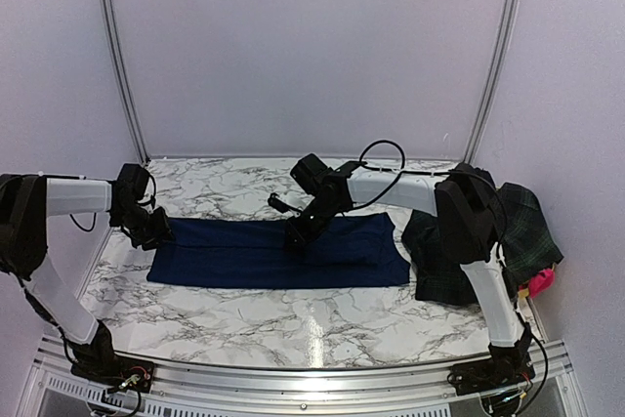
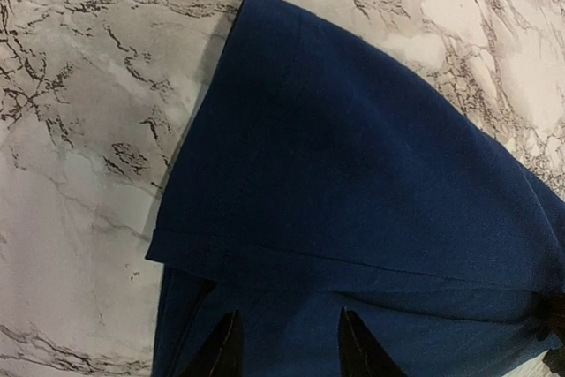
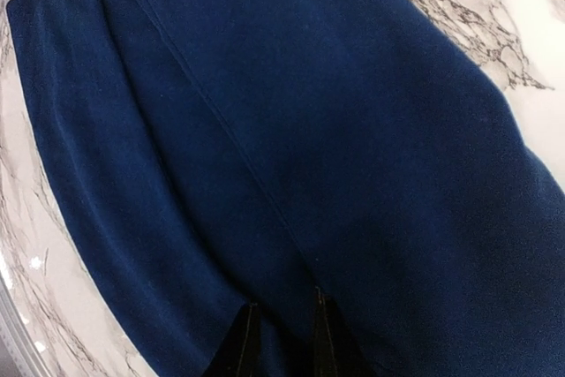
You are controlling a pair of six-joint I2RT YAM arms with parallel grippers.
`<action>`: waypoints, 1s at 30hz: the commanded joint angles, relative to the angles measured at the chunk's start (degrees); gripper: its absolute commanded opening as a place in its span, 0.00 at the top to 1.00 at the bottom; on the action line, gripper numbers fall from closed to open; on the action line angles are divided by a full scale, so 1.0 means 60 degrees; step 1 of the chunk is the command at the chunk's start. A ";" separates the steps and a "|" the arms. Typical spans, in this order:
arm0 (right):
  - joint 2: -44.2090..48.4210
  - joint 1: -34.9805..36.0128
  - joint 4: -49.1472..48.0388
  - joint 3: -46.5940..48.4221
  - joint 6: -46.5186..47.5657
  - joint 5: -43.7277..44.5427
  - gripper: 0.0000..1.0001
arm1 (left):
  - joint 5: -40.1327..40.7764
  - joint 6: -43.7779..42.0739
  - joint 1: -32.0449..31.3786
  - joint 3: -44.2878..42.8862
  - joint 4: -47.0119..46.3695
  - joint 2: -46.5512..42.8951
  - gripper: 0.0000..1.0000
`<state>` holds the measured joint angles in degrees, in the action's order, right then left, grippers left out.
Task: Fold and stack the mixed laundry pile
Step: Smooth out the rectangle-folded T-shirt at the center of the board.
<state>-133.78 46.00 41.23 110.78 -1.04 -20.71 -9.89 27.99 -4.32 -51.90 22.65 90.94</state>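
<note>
The navy-blue cloth (image 1: 278, 253) lies flat along the middle of the marble table. My left gripper (image 1: 156, 231) is at its left end; in the left wrist view it (image 2: 287, 342) is open over a folded hem of the cloth (image 2: 353, 174). My right gripper (image 1: 296, 236) is low on the cloth near its middle. In the right wrist view it (image 3: 282, 337) has its jaws narrowly apart, tips down on the cloth (image 3: 309, 130) beside a crease. The plaid garment (image 1: 444, 266) is heaped at the right, with the small pink piece (image 1: 540, 283) beside it. The red-and-black piece is out of view.
The table (image 1: 293, 324) has a metal rail along its near edge. White walls close in the back and both sides. The right arm's upright link (image 1: 469, 217) stands over the plaid heap.
</note>
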 commanded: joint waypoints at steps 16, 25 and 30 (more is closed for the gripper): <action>-0.0669 0.0246 0.0514 0.0624 0.0656 0.1281 0.77 | 0.0876 0.0090 0.0338 -0.0908 0.0195 0.1180 0.56; -0.0742 0.0302 0.0703 0.0712 0.0715 0.1908 0.78 | 0.1000 0.0102 0.0353 -0.0967 0.0596 0.1061 0.50; -0.0787 0.0317 0.0730 0.0740 0.0715 0.2070 0.80 | 0.1157 0.0147 0.0354 -0.0974 0.0920 0.1062 0.46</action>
<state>-136.64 47.42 44.01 113.45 3.01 -10.81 -4.38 28.36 -2.57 -56.55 24.56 98.35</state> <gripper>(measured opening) 0.207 0.527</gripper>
